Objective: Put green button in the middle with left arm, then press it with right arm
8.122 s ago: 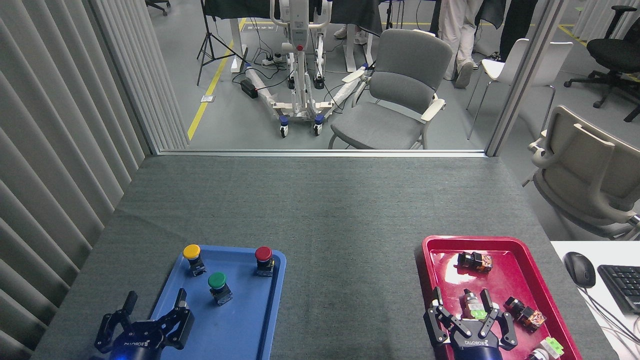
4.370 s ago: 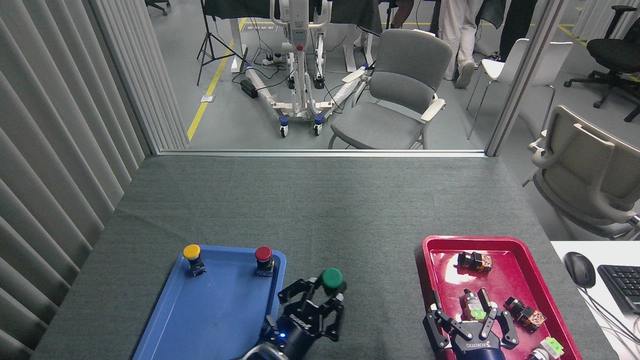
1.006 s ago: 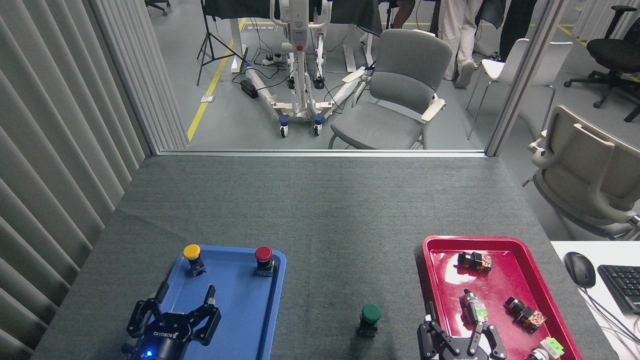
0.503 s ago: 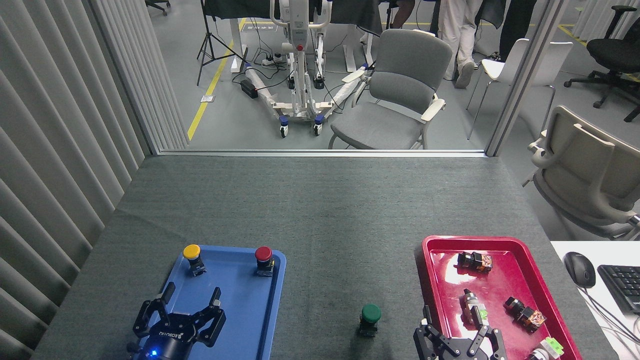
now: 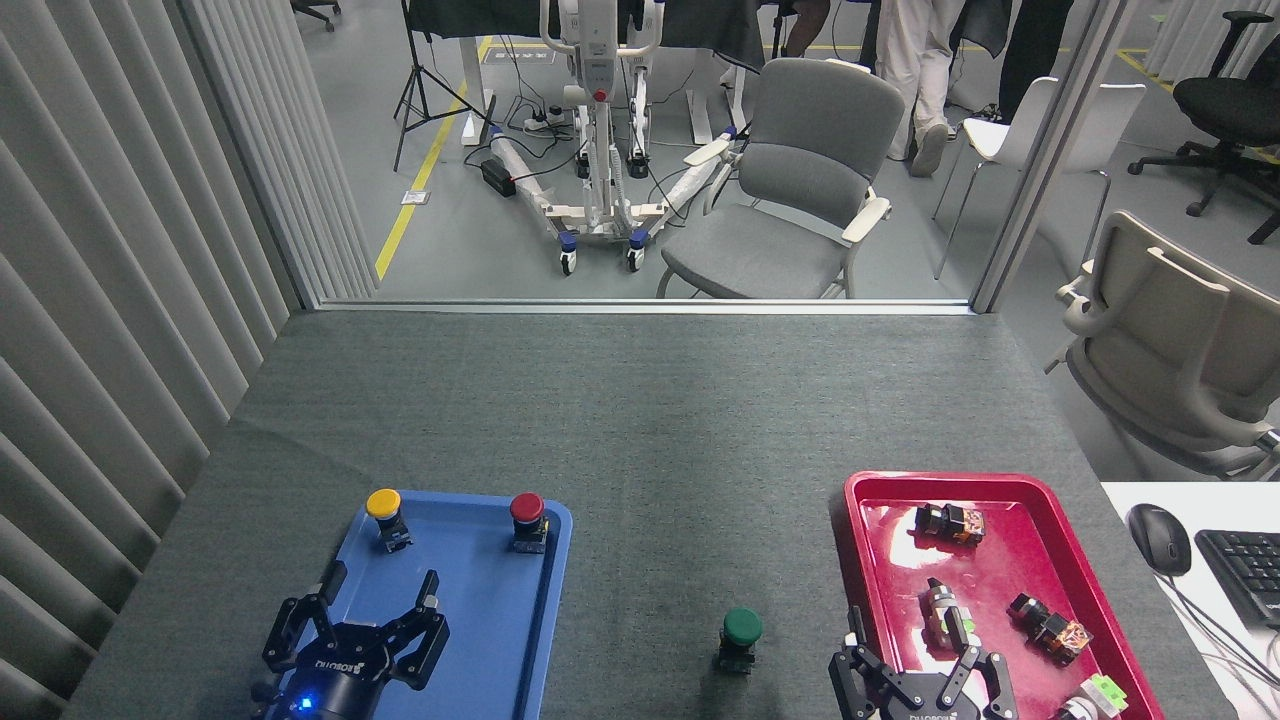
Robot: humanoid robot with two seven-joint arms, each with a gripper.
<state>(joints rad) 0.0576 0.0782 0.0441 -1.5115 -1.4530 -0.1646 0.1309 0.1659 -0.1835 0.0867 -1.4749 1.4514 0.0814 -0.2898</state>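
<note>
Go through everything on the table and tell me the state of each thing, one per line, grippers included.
green button: upright on the bare table between the trays, nothing touching it
yellow button: upright in the blue tray
red button: upright in the blue tray
left gripper: open, empty, over the blue tray
right gripper: open, empty, at the red tray's near edge
small parts: lying loose in the red tray

green button (image 5: 742,627) alone on bare felt | blue tray (image 5: 545,640) left | red tray (image 5: 860,600) right
</note>
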